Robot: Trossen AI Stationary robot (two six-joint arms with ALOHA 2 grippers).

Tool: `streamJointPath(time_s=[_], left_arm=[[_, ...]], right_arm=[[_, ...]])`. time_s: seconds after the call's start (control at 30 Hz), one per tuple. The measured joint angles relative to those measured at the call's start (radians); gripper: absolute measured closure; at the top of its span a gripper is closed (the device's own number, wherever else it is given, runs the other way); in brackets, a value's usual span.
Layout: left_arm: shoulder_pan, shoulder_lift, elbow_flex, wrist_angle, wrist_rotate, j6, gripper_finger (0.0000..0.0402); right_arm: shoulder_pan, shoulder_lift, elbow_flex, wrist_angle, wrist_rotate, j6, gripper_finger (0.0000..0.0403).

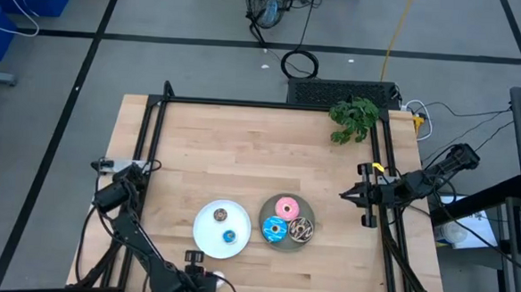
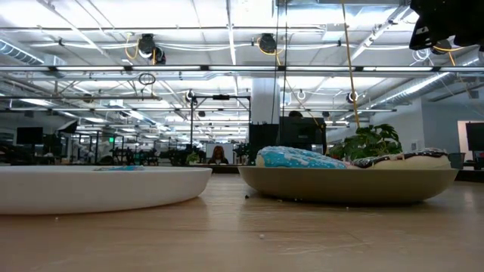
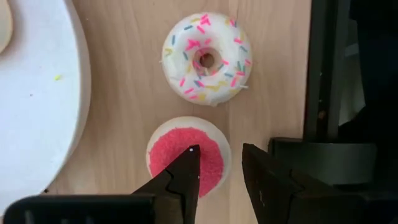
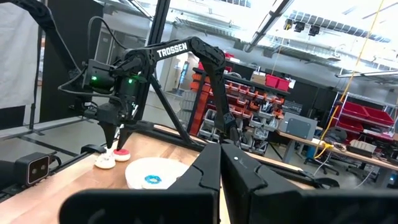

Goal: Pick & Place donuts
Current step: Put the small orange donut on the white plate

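In the left wrist view, my left gripper [image 3: 221, 152] is open at the table's near edge, pointing down over the tiny red donut [image 3: 168, 152]. One fingertip stands over the donut's middle, the other outside its rim. The tiny white sprinkled donut [image 3: 207, 57] lies beside it on the wood. The white plate [image 1: 209, 240] carries the tiny brown donut [image 1: 220, 215] and the tiny blue donut [image 1: 230, 236]. The grey plate [image 1: 287, 244] holds the pink donut [image 1: 286, 207], the white-drizzled blue donut [image 1: 274, 227] and the dark brown drizzled donut [image 1: 302, 229]. My right gripper [image 1: 347, 196] waits shut, right of the grey plate. My left gripper comes at the red donut from above, fingers pointing down. One fingertip [image 3: 189, 163] covers the donut's middle [image 3: 180, 149] and the other stands outside its rim. Whether either finger touches the donut I cannot tell. The donut lies flat on the table.
A green leafy plant [image 1: 353, 115] sits at the table's far right corner. A black frame rail [image 1: 272, 105] runs along the far edge and down both sides. Bare wood [image 1: 242, 154] stretches between the plates and the far rail. The white plate's rim [image 3: 74, 93] lies close to both tiny donuts.
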Motion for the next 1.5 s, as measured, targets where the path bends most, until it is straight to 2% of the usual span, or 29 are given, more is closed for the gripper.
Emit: streamJointPath(time_s=[0.27,0.6,0.73,0.93,1.1,1.3,1.5], left_arm=[[0.006,0.056,0.004,0.002,0.042,0.006,0.0277],[0.017,0.06,0.003,-0.007,0.052,0.006,0.0278],[0.017,0.059,0.003,-0.013,0.048,0.009,0.0308],[0.017,0.05,0.001,-0.032,0.036,0.005,0.0387],[0.018,0.05,0.001,-0.044,0.048,-0.017,0.0381],[0.014,0.055,0.073,-0.207,0.034,-0.025,0.0387],[0.021,0.054,0.191,-0.386,-0.056,0.011,0.0382]], right_arm=[[0.0,0.0,0.0,0.002,0.0,0.0,0.0403],[0.0,0.0,0.0,0.002,0.0,0.0,0.0403],[0.0,0.0,0.0,0.003,0.0,-0.001,0.0403],[0.0,0.0,0.0,0.002,0.0,-0.002,0.0403],[0.0,0.0,0.0,0.003,0.0,-0.003,0.0403],[0.0,0.0,0.0,0.002,0.0,-0.003,0.0403],[0.0,0.0,0.0,0.003,0.0,-0.003,0.0403]])
